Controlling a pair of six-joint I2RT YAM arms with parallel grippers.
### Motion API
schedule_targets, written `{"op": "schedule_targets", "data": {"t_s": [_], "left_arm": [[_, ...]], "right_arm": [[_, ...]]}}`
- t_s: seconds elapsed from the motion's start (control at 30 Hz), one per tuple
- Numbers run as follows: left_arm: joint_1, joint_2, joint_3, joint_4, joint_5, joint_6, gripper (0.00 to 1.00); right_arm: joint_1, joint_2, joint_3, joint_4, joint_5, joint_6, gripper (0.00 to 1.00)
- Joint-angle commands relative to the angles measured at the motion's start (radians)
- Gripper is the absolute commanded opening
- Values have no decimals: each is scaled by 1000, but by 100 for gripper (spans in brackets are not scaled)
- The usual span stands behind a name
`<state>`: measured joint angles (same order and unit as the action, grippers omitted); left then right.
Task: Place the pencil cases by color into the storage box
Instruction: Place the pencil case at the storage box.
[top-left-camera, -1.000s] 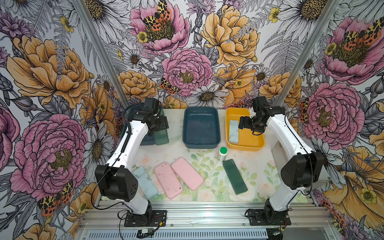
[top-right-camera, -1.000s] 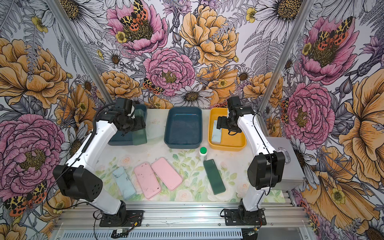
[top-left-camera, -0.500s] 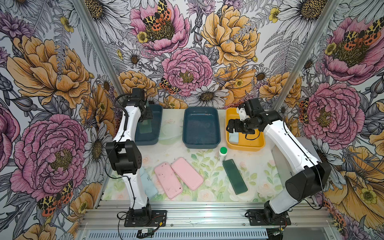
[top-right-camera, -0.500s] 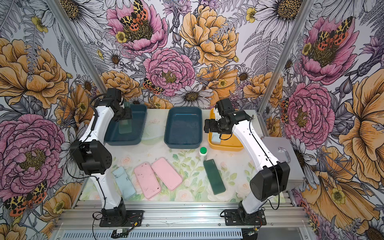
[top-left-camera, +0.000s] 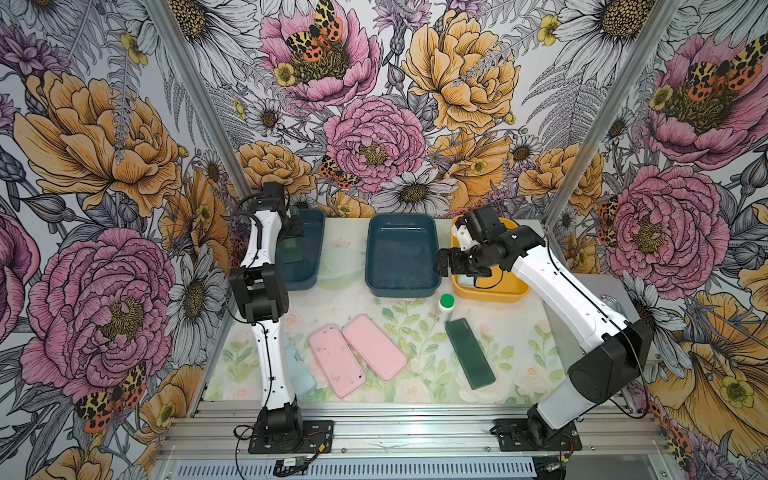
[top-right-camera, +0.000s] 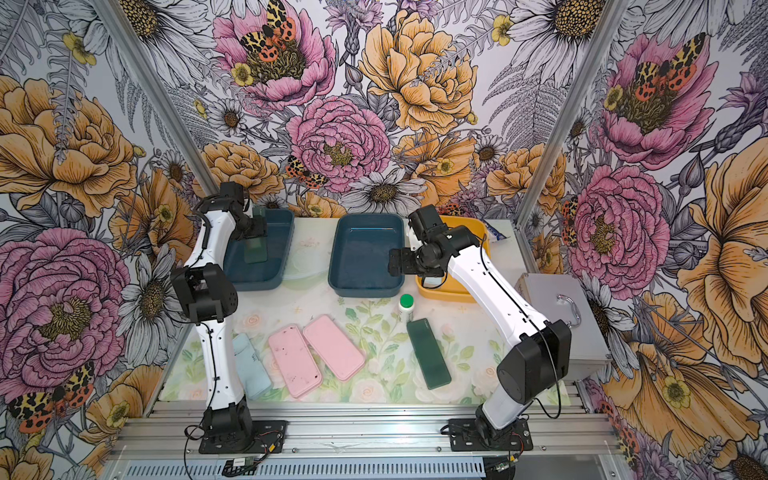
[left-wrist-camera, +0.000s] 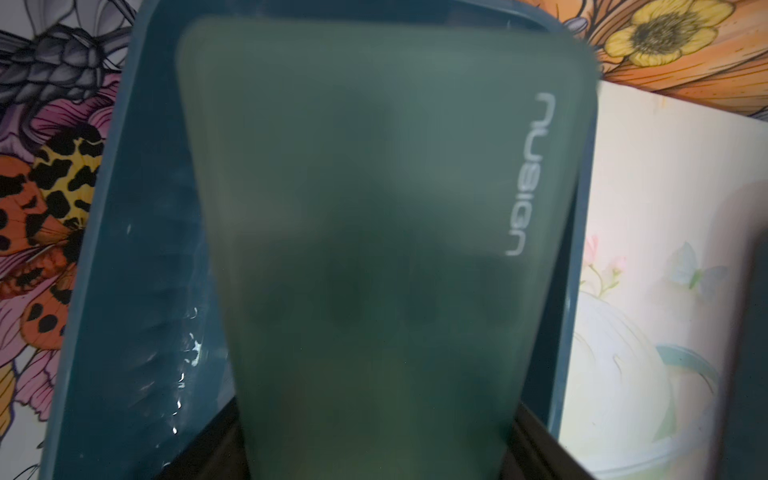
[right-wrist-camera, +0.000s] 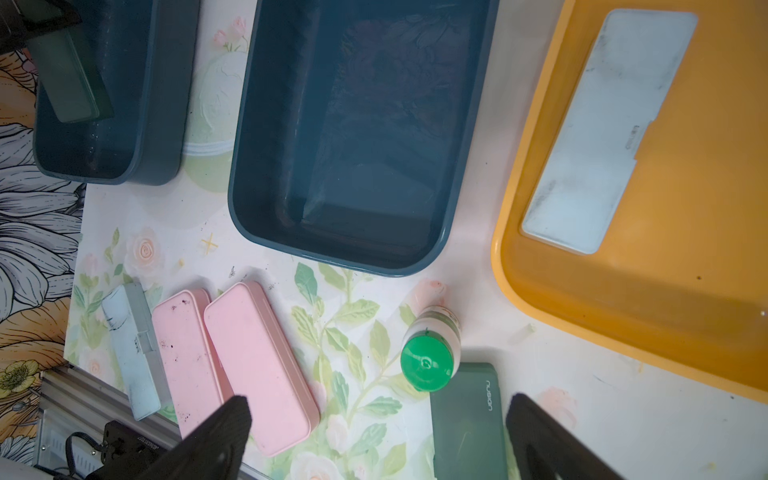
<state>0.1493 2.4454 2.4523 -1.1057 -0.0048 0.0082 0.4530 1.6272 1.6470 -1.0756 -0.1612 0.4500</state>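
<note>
My left gripper (top-left-camera: 293, 227) is shut on a dark green pencil case (top-left-camera: 291, 249) (left-wrist-camera: 374, 228), which hangs on end inside the left blue storage box (top-left-camera: 308, 270) (left-wrist-camera: 137, 270). My right gripper (top-left-camera: 442, 264) (right-wrist-camera: 374, 419) stands open and empty, raised between the middle blue box (top-left-camera: 402, 291) and the yellow box (top-left-camera: 509, 291). A light blue case (right-wrist-camera: 611, 129) lies flat in the yellow box. On the table lie two pink cases (top-left-camera: 336, 359) (top-left-camera: 374, 347), a second dark green case (top-left-camera: 469, 353) and a light blue case (top-left-camera: 300, 372) partly hidden behind my left arm.
A small white bottle with a green cap (top-left-camera: 446, 305) stands beside the top end of the green case on the table. The middle blue box holds nothing. A grey metal box (top-right-camera: 561, 316) sits off the table's right edge.
My left gripper carried the green case from the left box's right rim to inside it. My right gripper opened, left the light blue case in the yellow box and drew back leftward.
</note>
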Motion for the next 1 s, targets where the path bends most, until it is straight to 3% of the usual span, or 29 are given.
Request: {"op": "schedule_targets", "data": {"t_s": [0.0, 0.27, 0.7, 0.97], "left_arm": [[9, 25, 51, -9, 62, 25, 45], [4, 109, 104, -17, 86, 22, 58], [2, 210, 137, -20, 101, 15, 65], [3, 220, 150, -19, 95, 3, 88]], "right_arm": [[10, 29, -19, 35, 20, 38, 99], [36, 67, -50, 96, 26, 81, 99], [49, 53, -81, 139, 60, 131, 99], [49, 38, -96, 140, 73, 148, 99]]}}
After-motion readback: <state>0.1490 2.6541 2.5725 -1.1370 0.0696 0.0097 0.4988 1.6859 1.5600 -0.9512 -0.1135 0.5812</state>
